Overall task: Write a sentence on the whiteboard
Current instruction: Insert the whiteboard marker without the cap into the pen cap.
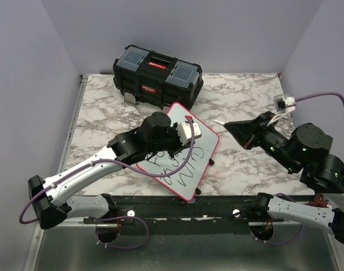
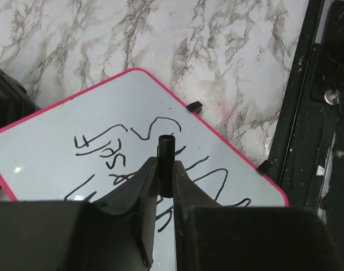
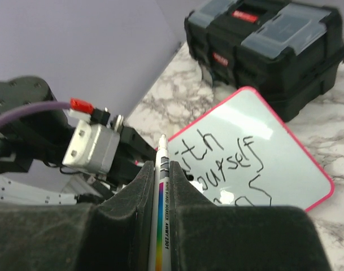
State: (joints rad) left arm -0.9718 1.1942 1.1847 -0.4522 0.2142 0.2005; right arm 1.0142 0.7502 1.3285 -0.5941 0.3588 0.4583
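Note:
The whiteboard (image 1: 203, 141) with its red rim lies skewed on the marble table, mid-table; it also shows in the left wrist view (image 2: 75, 130) and the right wrist view (image 3: 273, 124). The sentence (image 1: 182, 167) is in black marker on it; "ith" and "ourself" (image 3: 239, 161) are readable, and other strokes (image 2: 112, 149) show upside down. My left gripper (image 1: 186, 141) hovers over the board, shut (image 2: 165, 168) on a short black tube (image 2: 166, 152), apparently a marker cap. My right gripper (image 1: 235, 129) is right of the board, off its surface, shut (image 3: 162, 168) on a white board marker (image 3: 162, 192), tip (image 1: 218, 121) pointing at the board.
A black toolbox with a red latch (image 1: 157, 76) stands behind the board, close to its far corner, and shows in the right wrist view (image 3: 268, 51). A black rail (image 1: 177, 206) runs along the near table edge (image 2: 307, 113). Grey walls enclose left, back and right.

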